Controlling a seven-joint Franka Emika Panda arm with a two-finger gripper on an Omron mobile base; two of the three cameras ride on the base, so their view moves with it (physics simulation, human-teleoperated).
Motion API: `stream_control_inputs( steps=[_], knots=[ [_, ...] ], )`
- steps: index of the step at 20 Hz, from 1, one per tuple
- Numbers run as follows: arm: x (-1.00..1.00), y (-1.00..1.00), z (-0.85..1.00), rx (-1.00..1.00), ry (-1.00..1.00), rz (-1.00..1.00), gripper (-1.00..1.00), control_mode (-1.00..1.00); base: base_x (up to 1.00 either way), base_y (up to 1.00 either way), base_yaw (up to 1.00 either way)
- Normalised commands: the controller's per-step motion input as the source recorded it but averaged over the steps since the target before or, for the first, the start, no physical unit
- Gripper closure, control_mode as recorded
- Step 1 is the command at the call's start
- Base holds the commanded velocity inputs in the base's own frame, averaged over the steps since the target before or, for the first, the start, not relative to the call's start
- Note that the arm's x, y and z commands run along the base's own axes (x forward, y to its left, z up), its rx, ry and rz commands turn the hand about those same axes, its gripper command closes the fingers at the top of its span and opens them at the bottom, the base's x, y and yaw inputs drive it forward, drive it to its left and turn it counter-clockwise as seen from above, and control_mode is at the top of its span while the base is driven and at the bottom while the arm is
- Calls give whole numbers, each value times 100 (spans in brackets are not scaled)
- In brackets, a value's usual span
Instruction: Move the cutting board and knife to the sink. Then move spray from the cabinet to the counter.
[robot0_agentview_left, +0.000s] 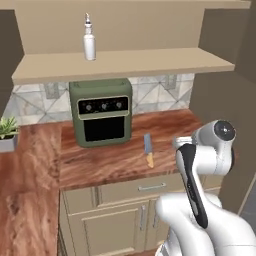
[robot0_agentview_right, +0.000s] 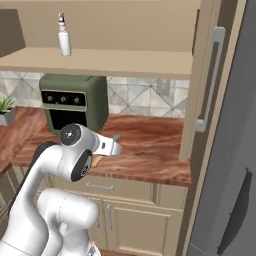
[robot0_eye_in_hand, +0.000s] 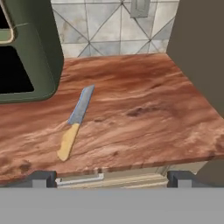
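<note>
Lying flat on the counter (robot0_agentview_left: 100, 160), the knife (robot0_agentview_left: 148, 149) rested just right of the green oven (robot0_agentview_left: 101, 111), its blade pointing toward the far tiled wall and its yellow handle toward the near edge. The gripper (robot0_eye_in_hand: 111, 179) hovered short of the near edge, jaws spread wide and holding nothing, well apart from the knife. The spray (robot0_agentview_left: 89, 38) stood upright on the cabinet (robot0_agentview_left: 125, 64) shelf above the oven.
</note>
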Motion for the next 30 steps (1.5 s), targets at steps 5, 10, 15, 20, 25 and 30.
stream_control_inputs(
  steps=[5, 10, 15, 20, 25, 30],
  knots=[
    [0, 0, 0, 0, 0, 0, -100, 100, 56, 0, -27],
    [0, 0, 0, 0, 0, 0, -100, 100, 37, 36, -8],
    [0, 0, 0, 0, 0, 0, -100, 100, -3, 20, 1],
    [0, 0, 0, 0, 0, 0, -100, 100, -8, 12, 9],
    [0, 0, 0, 0, 0, 0, -100, 100, -20, 17, 25],
    [0, 0, 0, 0, 0, 0, -100, 100, -1, 4, 20]
  ],
)
